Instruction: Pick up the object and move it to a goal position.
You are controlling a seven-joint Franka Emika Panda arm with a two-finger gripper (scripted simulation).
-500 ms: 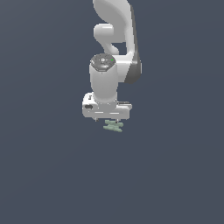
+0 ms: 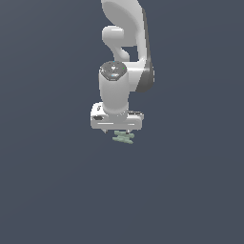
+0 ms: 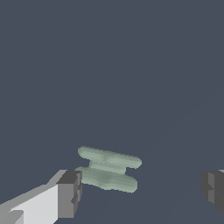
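The gripper [image 3: 140, 190] was spread wide around the object [image 3: 108, 169], nothing yet grasped; closing, lifting and transport remained.

No readable text anywhere

We find no letters, numbers, labels, brand marks or signs in either view: the arm's white casing is unmarked, and so is the plain dark ground all round it.
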